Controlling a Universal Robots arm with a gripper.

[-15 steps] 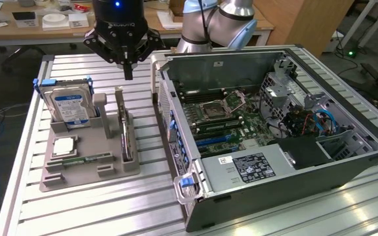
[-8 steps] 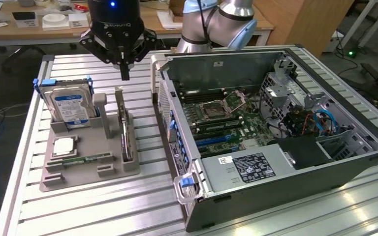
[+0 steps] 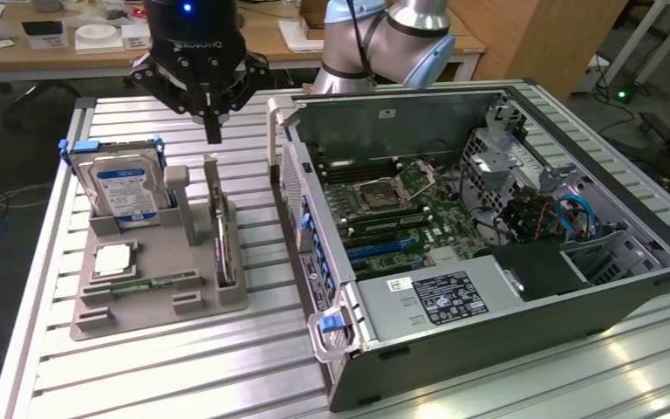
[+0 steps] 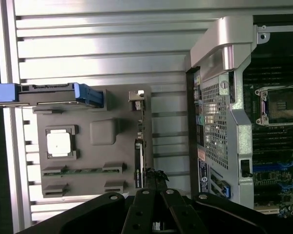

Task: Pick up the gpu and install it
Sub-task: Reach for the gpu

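One gpu (image 3: 223, 234) here, standing on its long edge in a slot of the grey holder (image 3: 137, 314) on the table (image 3: 195, 384). Sits below the jaws, apart from them, nothing touching. Jaws pressed together, pinching nothing, pointing straight down. From the wrist view, seem lined up with the card's length, toward the end away from its bracket, though hard to judge depth from up there. Looks thin and dark edge-on, with a silvery bracket (image 4: 136, 94) at the end nearest the hard drive (image 3: 125, 188). Shares the holder with a cpu (image 3: 114, 260) and a memory stick (image 3: 154, 284), the cpu lying flat and the stick standing on its long edge, both lower than the card's top edge. Bare strip of table between holder and the open computer case (image 3: 487, 349), motherboard (image 3: 399, 214) facing up. Plenty of free air above the card.
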